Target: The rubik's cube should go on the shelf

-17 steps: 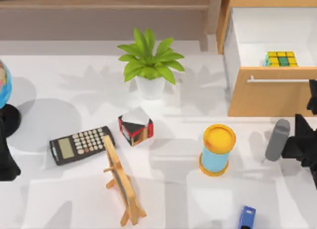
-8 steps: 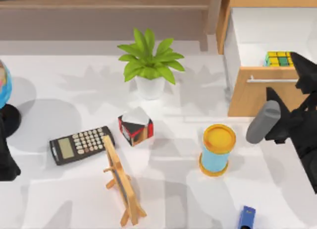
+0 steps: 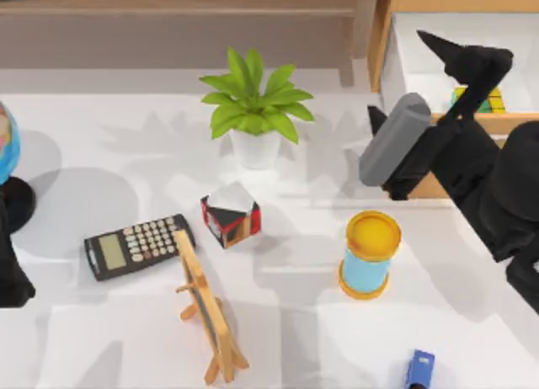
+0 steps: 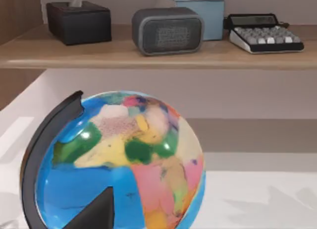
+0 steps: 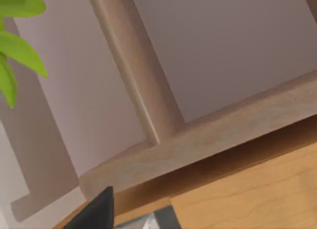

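Our right pincer [image 3: 459, 56] hangs over the open drawer [image 3: 438, 69] at the far right of the tabletop [image 3: 295, 322], its dark fingers reaching above the white inside. We judge it is placed there to come down on the rubik's cube [image 3: 491, 101], which lies in the drawer just behind the front panel and is partly hidden by our arm. How far the fingers are parted we cannot tell; they hold nothing, and we see no contact with the cube. The drawer stands pulled out, which is why the cube can be reached from above.

The shelf [image 3: 185, 0], where the cube should end up, runs along the far edge, to the left of the drawer unit; it already carries a tissue box [image 4: 79, 21], a small speaker [image 4: 167, 29] and a calculator [image 4: 265, 33].

Our left arm is parked at the left edge beside the globe [image 4: 119, 164]. A plant [image 3: 254, 107] stands between drawer and shelf space, so the carry will likely need height.
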You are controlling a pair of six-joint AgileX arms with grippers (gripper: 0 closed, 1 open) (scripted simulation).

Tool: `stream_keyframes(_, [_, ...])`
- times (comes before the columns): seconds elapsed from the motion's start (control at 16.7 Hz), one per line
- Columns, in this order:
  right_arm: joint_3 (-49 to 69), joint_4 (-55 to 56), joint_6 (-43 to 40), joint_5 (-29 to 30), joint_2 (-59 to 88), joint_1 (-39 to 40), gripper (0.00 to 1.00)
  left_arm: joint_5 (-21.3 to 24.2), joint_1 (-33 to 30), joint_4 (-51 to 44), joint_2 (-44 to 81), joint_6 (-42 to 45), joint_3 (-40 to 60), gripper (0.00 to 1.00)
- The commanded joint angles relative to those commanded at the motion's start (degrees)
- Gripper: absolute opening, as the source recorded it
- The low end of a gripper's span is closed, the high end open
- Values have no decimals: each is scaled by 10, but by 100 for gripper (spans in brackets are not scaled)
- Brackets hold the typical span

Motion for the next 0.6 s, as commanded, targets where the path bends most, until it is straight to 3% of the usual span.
stream_keyframes(0.6, [344,-553,285,-32,62,-59,100,0,0,0,0,0,0,100])
